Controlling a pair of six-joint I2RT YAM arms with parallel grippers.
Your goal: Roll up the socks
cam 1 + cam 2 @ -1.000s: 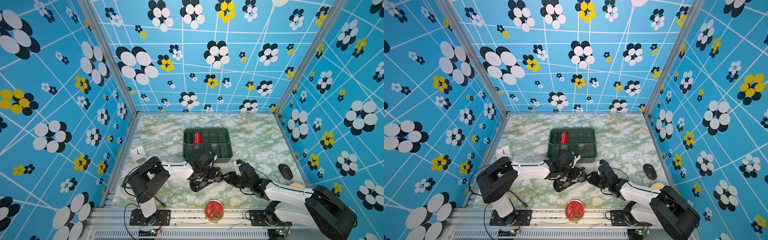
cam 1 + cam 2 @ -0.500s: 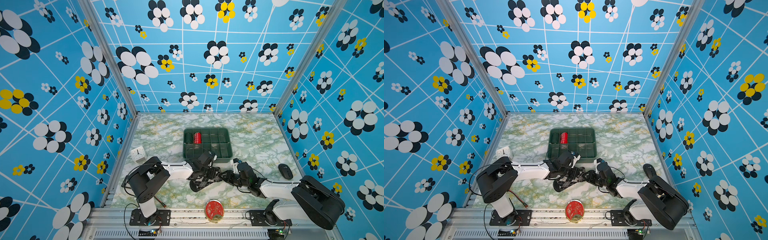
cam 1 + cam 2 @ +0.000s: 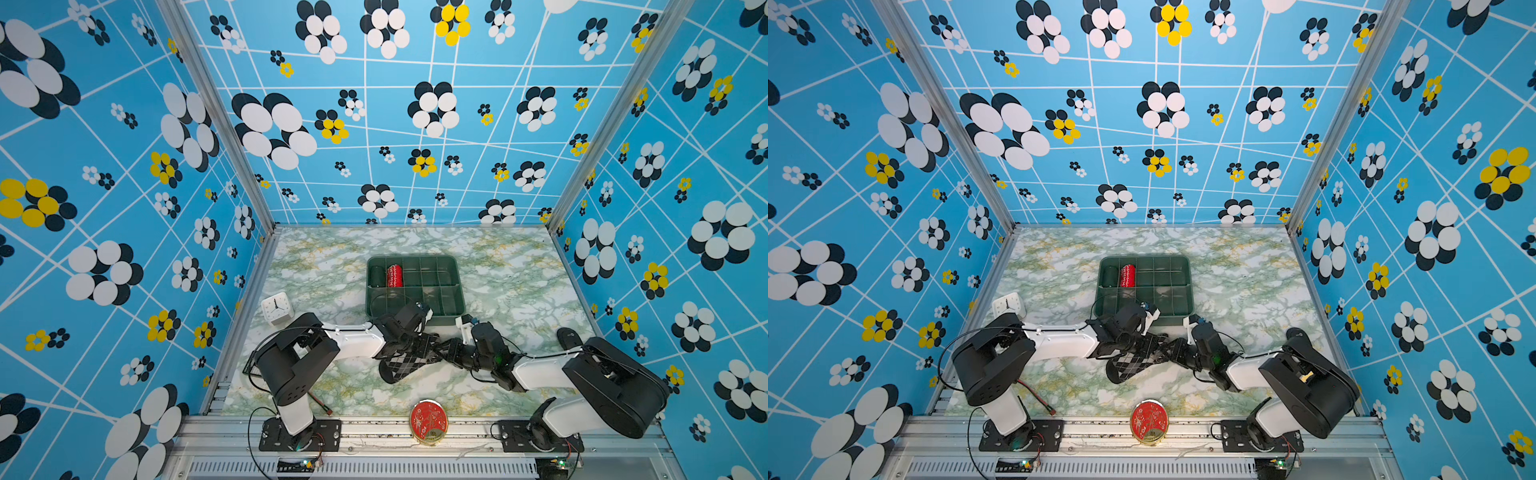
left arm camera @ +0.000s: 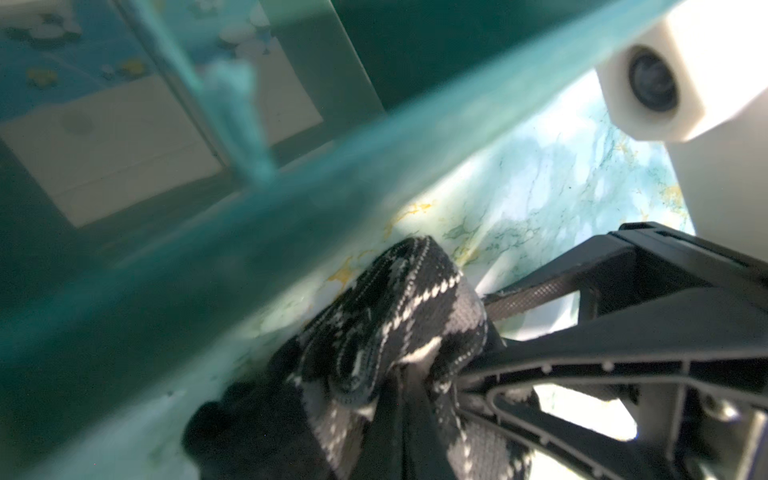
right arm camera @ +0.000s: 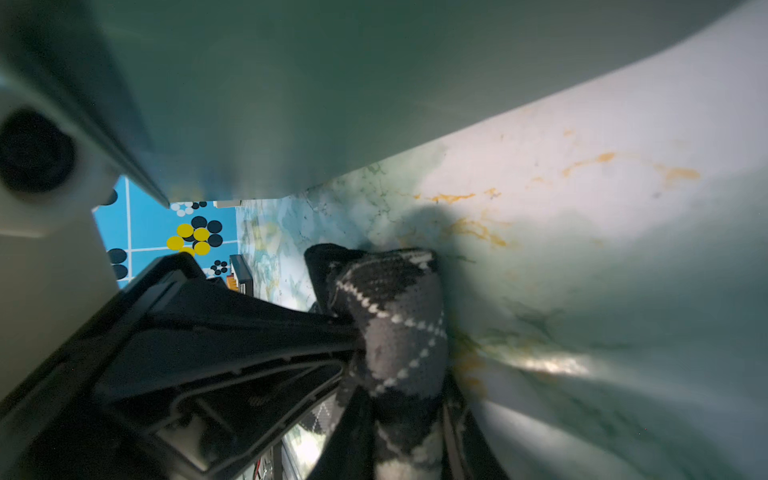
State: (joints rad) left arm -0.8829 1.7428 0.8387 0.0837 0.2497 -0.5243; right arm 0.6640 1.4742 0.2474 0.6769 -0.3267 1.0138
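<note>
Two pincers meet on one bundle. In both top views the black fabric socks with grey and white argyle diamonds point(image 3: 405, 361) point(image 3: 1129, 365) lie on the green-veined marble tabletop point(image 3: 332, 270), just in front of the dark green plastic divided tray point(image 3: 459, 286), with a loose end trailing toward the front rail. The left gripper point(image 3: 411, 343) and the right gripper point(image 3: 446, 352) bite them from opposite sides, close together. From where I stand the danger is a tug-of-war. If the arms pull apart or twist unevenly, the part-made roll could spring open or leave that loose tail out. The tray is near enough for an arm to knock it.

Left wrist view: the left gripper point(image 4: 486, 332) is clenched on a bunched fold of the socks point(image 4: 395, 328), with the tray wall just beside. So small a pinch may slip.

Right wrist view: the right gripper point(image 5: 399, 374) clasps the rolled end of the socks point(image 5: 395, 316) against the tabletop. Dragging it there could unwind it.

Counted: two arms and two grippers. There is one tray, with one plain dark green roll point(image 3: 377, 276) and one red roll with white zigzags point(image 3: 394, 275) side by side in it. There is also one white square clock point(image 3: 277, 307), one round red tin point(image 3: 429, 420) and one sock bundle. Whether that bundle is one sock or two, I cannot tell.
</note>
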